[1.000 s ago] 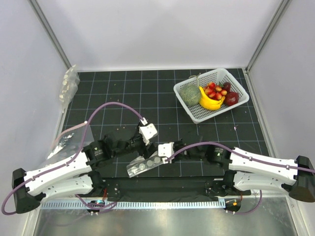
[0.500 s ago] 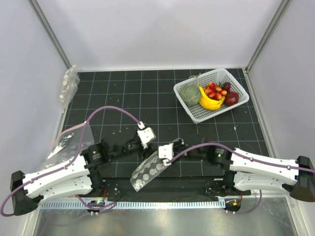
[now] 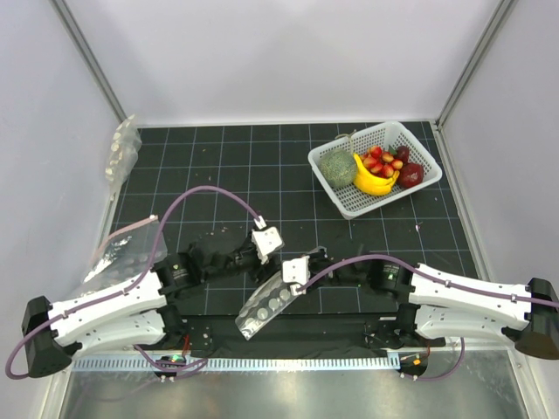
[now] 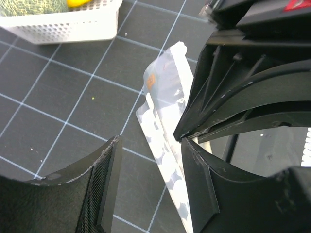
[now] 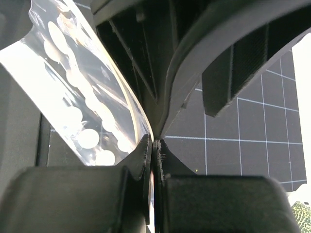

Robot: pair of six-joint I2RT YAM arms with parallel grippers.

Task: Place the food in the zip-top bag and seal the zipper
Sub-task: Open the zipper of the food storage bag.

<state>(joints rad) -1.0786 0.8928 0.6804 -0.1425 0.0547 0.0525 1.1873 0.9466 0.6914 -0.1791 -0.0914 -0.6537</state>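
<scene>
The dotted zip-top bag [image 3: 265, 302] hangs slanted just above the mat near the front edge. My right gripper [image 3: 293, 277] is shut on its upper end. In the right wrist view the jaws [image 5: 153, 145] pinch the bag's edge, and the bag [image 5: 73, 97] spreads up to the left with a thin strip, probably the zipper [image 5: 130, 109], beside them. My left gripper [image 3: 266, 251] is open just behind the bag. In the left wrist view the bag [image 4: 165, 136] lies between its spread fingers [image 4: 109, 179]. The red food [image 3: 382, 161] sits in the white basket [image 3: 395, 133].
The basket at the back right also holds a yellow banana [image 3: 374, 183], a round green vegetable [image 3: 336, 166] and a dark red fruit [image 3: 411, 175]. Its wall shows in the left wrist view [image 4: 63, 24]. Patterned clear bags lie at the left wall [image 3: 122, 148] and left side [image 3: 118, 257].
The bag still hangs slanted from my right gripper. My left gripper has shifted slightly and stays open.
</scene>
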